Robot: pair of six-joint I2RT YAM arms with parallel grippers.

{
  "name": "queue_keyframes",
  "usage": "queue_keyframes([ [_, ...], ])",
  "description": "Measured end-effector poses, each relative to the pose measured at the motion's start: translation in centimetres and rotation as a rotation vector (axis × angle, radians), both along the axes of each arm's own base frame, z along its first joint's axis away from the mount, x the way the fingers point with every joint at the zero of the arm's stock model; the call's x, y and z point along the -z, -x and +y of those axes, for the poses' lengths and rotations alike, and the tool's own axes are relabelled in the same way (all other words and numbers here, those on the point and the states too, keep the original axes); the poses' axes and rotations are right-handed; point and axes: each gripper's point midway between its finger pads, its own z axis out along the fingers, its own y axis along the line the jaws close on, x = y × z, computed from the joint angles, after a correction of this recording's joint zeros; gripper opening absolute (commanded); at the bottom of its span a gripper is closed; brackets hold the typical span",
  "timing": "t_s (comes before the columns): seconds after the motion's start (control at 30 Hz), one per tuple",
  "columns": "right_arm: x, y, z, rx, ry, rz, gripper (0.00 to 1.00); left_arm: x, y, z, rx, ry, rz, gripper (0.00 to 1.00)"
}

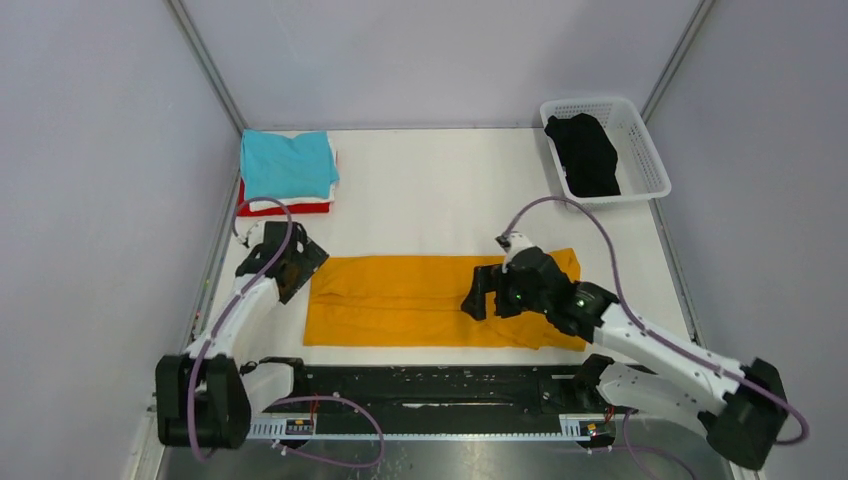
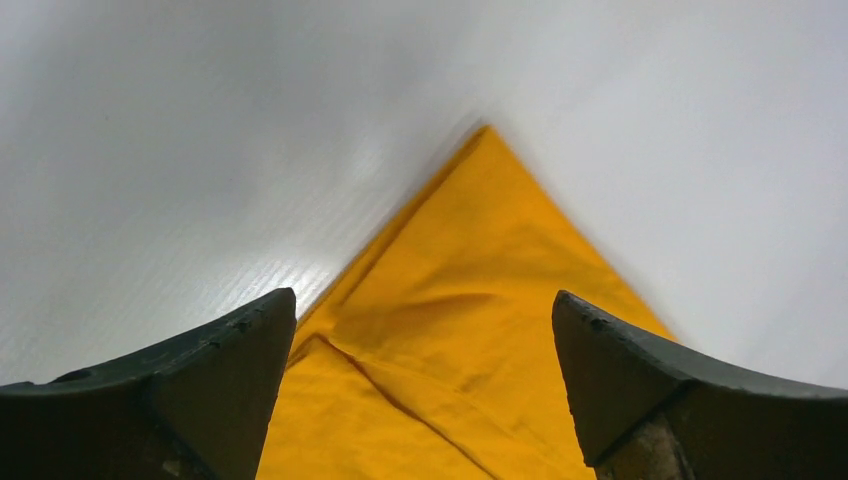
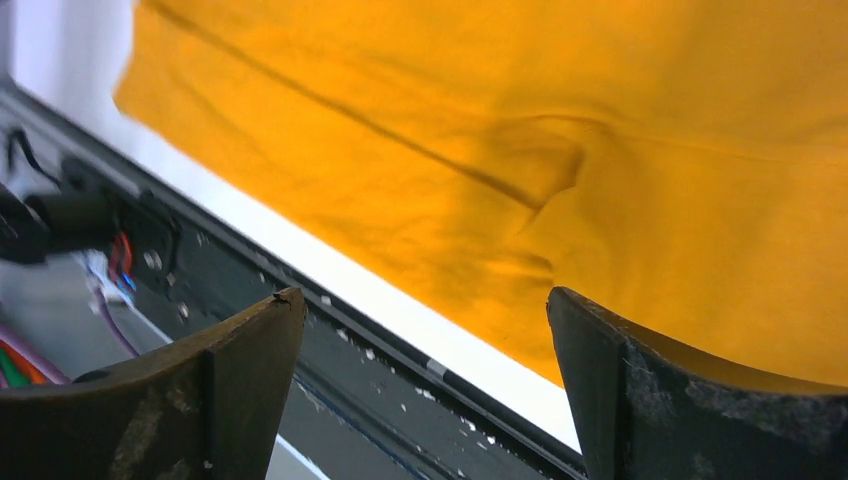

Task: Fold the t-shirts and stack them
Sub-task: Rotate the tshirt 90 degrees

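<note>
The mustard-orange t-shirt (image 1: 420, 300) lies flat as a long folded strip across the middle of the table. My left gripper (image 1: 305, 268) is open and empty at the shirt's far left corner, which shows between its jaws in the left wrist view (image 2: 470, 300). My right gripper (image 1: 480, 292) is open and empty, hovering over the shirt's right part midway between its front and back edges. The teal t-shirt (image 1: 287, 163) tops a folded stack at the back left, over the white one (image 1: 334, 172) and the red one (image 1: 285, 207). The black t-shirt (image 1: 585, 155) lies crumpled in the basket.
A white lattice basket (image 1: 652, 160) stands at the back right corner. A black rail (image 1: 430, 385) runs along the table's near edge and also shows in the right wrist view (image 3: 300, 330). Grey walls close in the left, back and right.
</note>
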Motion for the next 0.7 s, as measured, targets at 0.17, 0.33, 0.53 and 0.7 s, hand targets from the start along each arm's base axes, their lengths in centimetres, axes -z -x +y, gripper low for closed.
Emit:
queue_keyframes([
  [0.17,0.2,-1.6,-4.3,0.262,-0.070,-0.010,1.00,-5.5,-1.5,-0.8,0.030,0.034,-0.202,0.99],
  [0.33,5.8,-1.5,-8.8,0.530,-0.018,0.170,0.99,-6.7,-2.8,-7.1,0.275,0.125,-0.221,0.99],
  [0.53,8.8,-4.2,-9.3,0.641,0.060,0.337,0.99,-1.3,-1.1,-13.0,0.494,0.196,-0.033,0.99],
  [0.7,8.8,-10.4,-7.2,0.626,0.078,0.402,1.00,2.3,1.7,-12.1,0.493,0.186,0.073,0.99],
])
